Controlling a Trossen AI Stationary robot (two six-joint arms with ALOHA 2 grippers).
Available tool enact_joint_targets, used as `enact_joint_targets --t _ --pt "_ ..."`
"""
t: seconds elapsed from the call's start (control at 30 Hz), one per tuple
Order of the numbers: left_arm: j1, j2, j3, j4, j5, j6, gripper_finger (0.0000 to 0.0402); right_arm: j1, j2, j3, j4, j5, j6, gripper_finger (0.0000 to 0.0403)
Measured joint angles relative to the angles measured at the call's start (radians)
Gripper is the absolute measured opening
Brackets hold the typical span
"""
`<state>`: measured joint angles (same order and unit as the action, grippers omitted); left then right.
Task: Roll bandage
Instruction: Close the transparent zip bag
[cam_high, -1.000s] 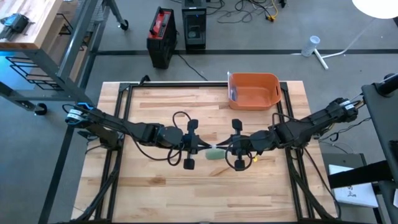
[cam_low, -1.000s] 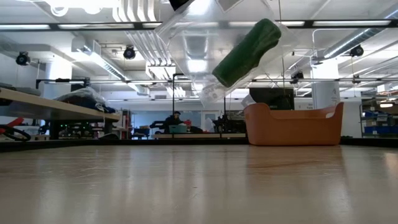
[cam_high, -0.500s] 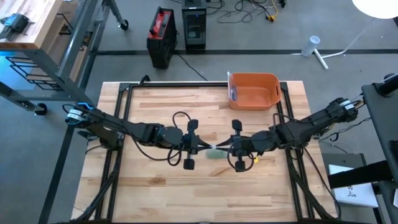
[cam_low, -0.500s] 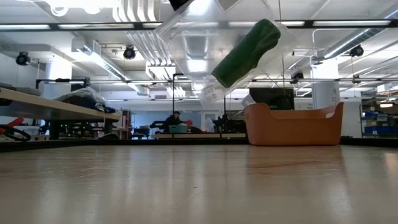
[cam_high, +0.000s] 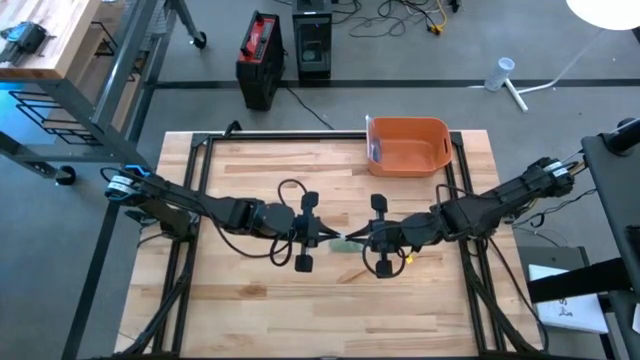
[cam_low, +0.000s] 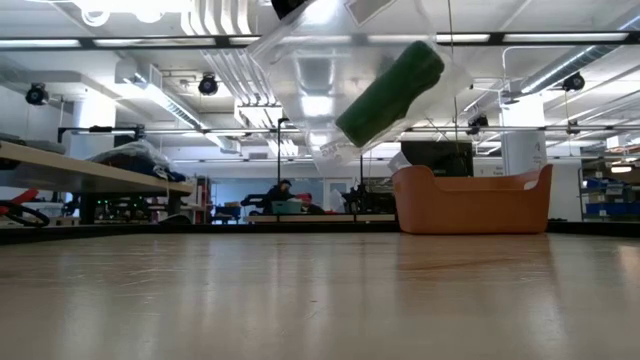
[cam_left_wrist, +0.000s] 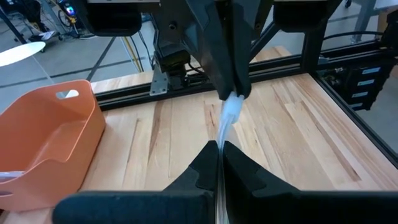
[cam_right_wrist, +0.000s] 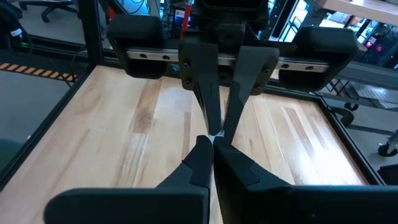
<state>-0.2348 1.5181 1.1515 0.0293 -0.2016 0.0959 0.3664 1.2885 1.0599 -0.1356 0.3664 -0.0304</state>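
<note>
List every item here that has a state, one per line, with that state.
left gripper: shut on clear bag's edge, above the table.
right gripper: shut on the same edge of the bag.
clear bag: held off the table between both grippers, hanging.
green bandage roll: rolled up, inside the bag, tilted.
orange bin: upright at the table's far edge, something inside at its left end.

place: lab/workshop | evidence: wooden workbench (cam_high: 40, 45), floor cables (cam_high: 400, 20), ceiling ducts (cam_low: 225, 45)

Pale planked wood table (cam_high: 250, 290) with a smooth sheen, glossy clear plastic bag (cam_low: 300, 70), matt orange plastic bin (cam_high: 410, 145).
</note>
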Motion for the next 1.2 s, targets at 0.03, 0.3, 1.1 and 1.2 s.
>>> enact_joint_targets --t 0.03,0.3,1.1,1.2 --pt "0.0 0.0 0.0 0.001 0.0 0.0 0.0 0.0 0.0 0.0 0.0 0.0 -0.005 0.0004" --pt "0.0 0.0 0.0 0.003 -0.004 0.0 0.0 -0.012 0.001 0.0 0.002 -0.004 -0.008 0.0004" --pt "0.0 0.001 0.0 0.012 0.003 0.0 0.0 -0.029 0.02 -0.003 0.021 -0.001 -0.035 0.003" --pt "0.0 0.002 0.0 0.015 0.003 0.0 0.0 -0.029 0.019 -0.003 0.017 -0.004 -0.033 0.0032"
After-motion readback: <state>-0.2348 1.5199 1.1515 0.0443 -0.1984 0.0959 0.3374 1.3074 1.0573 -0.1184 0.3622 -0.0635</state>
